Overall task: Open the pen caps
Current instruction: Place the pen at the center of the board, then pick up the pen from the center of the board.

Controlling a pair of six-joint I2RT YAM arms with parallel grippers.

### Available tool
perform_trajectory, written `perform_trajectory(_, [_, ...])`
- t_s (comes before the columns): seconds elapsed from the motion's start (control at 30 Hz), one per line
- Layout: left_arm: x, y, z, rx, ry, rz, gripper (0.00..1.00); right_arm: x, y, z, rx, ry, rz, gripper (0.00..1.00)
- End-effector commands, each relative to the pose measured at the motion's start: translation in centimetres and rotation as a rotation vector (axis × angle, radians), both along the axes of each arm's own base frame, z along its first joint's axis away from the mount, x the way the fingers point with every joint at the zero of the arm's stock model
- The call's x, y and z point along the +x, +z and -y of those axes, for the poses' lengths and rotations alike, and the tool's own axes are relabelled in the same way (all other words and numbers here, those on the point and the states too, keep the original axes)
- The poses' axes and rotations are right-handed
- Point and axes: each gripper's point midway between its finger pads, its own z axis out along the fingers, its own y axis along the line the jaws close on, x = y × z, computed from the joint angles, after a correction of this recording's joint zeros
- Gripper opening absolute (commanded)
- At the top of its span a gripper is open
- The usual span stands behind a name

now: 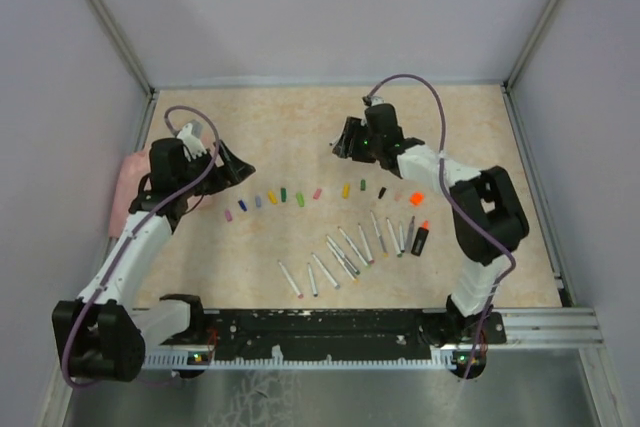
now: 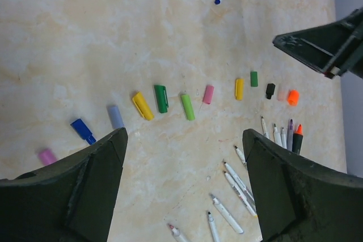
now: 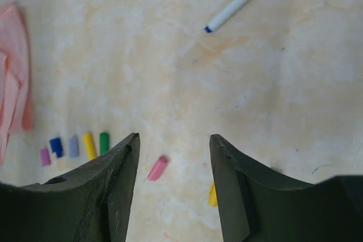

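- Top external view: a beige marbled table (image 1: 300, 122) is the floor of a booth with pale lilac walls (image 1: 330, 7) on three sides; metal posts (image 1: 108, 22) rise from the back corners; a black rail (image 1: 330, 327) runs along the near edge, by the arm bases.
- A pink cloth (image 1: 125, 187) lies bunched against the left wall, beside the left arm.
- The pen caps (image 1: 318, 193) lie in a loose row across the middle of the table, each apart from its neighbours, with pink at the left end and orange at the right; the pens (image 1: 350, 247) lie fanned out between that row and the rail, with a dark highlighter (image 1: 420, 237) at the fan's right end.
- The left gripper (image 1: 235, 169) hovers over the left end of the row; its jaws are spread wide with nothing between them.
- The right gripper (image 1: 340, 142) hangs just beyond the row; its jaws are likewise apart and empty.
- In the wrist views, a white pen with blue ends (image 3: 238, 1) lies alone on the far side, well apart from the others.
- The broadest open stretch lies between the cap row and the back wall; each arm's elbow is near its side wall.
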Motion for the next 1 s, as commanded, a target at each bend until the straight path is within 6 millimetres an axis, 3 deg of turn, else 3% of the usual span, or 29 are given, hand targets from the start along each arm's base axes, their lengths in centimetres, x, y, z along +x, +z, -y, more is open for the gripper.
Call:
perform_trajectory(0.0, [1.9, 1.6, 0.9, -0.030, -0.049, 0.073, 0.87, 4.1, -0.9, -0.5, 0.007, -0.145, -0.089, 0.53])
perform_trajectory(0.2, [2.9, 0.9, 1.6, -0.051, -0.082, 0.048, 0.87, 8.6, -4.5, 1.6, -0.169, -0.420, -0.211, 0.55])
perform_trajectory(0.37, [3.1, 0.4, 1.6, -0.042, -0.087, 0.024, 0.87, 11.4, -5.0, 2.4, -0.268, -0.571, -0.196, 0.57])
perform_trajectory(0.53, [3.0, 0.1, 1.5, -0.031, -0.086, 0.015, 0.87, 13.1, -6.2, 1.9, -0.288, -0.596, -0.195, 0.57])
perform_trajectory(0.67, [3.2, 0.0, 1.3, -0.019, -0.084, 0.012, 0.87, 13.9, -7.3, 1.7, -0.303, -0.603, -0.200, 0.56])
perform_trajectory(0.97, [3.1, -0.1, 1.4, -0.017, -0.088, 0.006, 0.87, 13.3, -9.7, 1.9, -0.365, -0.562, -0.231, 0.44])
